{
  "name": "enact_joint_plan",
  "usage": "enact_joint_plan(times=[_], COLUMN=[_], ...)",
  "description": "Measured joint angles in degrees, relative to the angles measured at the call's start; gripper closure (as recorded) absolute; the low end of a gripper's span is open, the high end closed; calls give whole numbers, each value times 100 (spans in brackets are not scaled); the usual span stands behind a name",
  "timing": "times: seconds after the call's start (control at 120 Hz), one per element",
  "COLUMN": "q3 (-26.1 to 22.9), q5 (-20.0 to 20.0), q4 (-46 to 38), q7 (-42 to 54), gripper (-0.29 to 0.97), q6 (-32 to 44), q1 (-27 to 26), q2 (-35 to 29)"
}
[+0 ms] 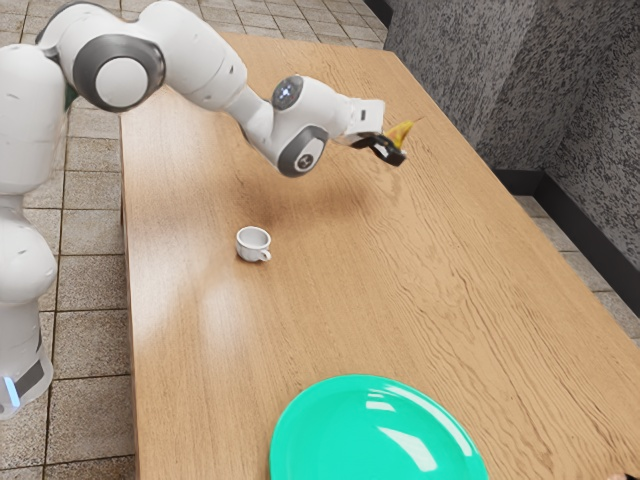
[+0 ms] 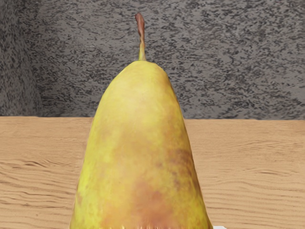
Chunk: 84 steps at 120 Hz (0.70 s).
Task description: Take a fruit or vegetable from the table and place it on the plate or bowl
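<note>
The pear [image 1: 402,130] sits at the tip of our gripper [image 1: 388,150], over the far part of the table [image 1: 420,280] and close to the speckled grey wall [image 1: 480,60]. In the exterior view it shows as a small yellow shape sticking out past the black fingers, which pinch it from two sides. The hand looks raised off the wood, though we cannot tell how far.

From the wrist, the pear [image 2: 143,152] is right in front of the hand — yellow skin with brownish-red blotches. Its narrow end points away from us and its thin brown stem [image 2: 140,28] points toward the wall [image 2: 228,57]. The wooden tabletop [image 2: 257,162] runs behind it on both sides up to the foot of that wall.

Our arm [image 1: 200,60] comes in from the exterior view's upper left and reaches across the table toward its right. A small white cup [image 1: 253,243] stands upright near the middle of the table, well apart from the gripper. The green plate [image 1: 375,435] lies at the near edge — far from the pear, with bare wood between them. Tiled floor [image 1: 90,200] shows beside the table on the exterior view's left.
</note>
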Motion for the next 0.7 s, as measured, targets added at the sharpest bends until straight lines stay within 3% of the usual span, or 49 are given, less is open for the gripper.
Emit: enact_joint_plan(times=[0.092,0.175,0.533,0.7], q3=[-433,-553,-577,-569], q5=[34,52,67,53], q4=[-41,-151,-343,-619], q7=[83,154,376,430], gripper=[44,47,49,49], q6=[-16,-86,-458,-718], q1=[-173,-982,-3720,-4208], q2=[-565,-945,-1120,-1008])
